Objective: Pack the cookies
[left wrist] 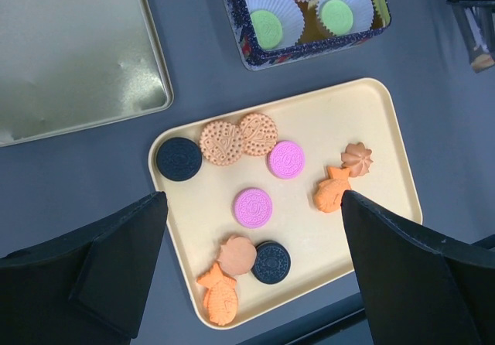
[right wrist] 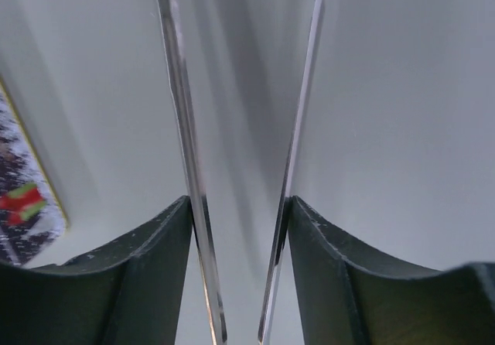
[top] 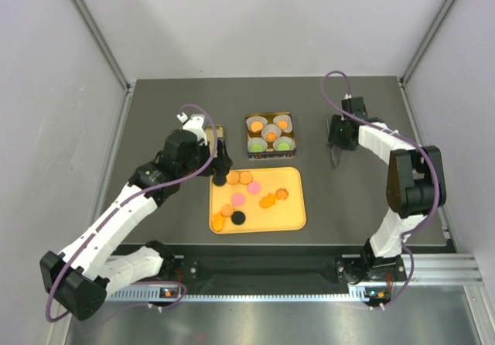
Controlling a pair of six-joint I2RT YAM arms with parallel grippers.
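The cookies [top: 247, 194] lie loose on a yellow tray [top: 290, 220]: tan rounds [left wrist: 238, 138], pink [left wrist: 253, 207], black [left wrist: 179, 158] and orange fish shapes [left wrist: 218, 295]. Others sit in white paper cups inside the square tin [top: 269, 134], green ones [left wrist: 267, 26] nearest the tray. My left gripper [left wrist: 254, 206] hangs wide open over the tray's left part, holding nothing; it also shows in the top view [top: 220, 171]. My right gripper [top: 338, 153] hovers to the right of the tin, half open around thin metal tongs [right wrist: 182, 167] whose two blades press against its fingers [right wrist: 325, 268].
A flat silver lid [left wrist: 69, 51] lies on the dark table left of the tin, behind my left wrist. A corner of the patterned tin [right wrist: 23, 206] shows at the left edge of the right wrist view. Grey walls enclose the table.
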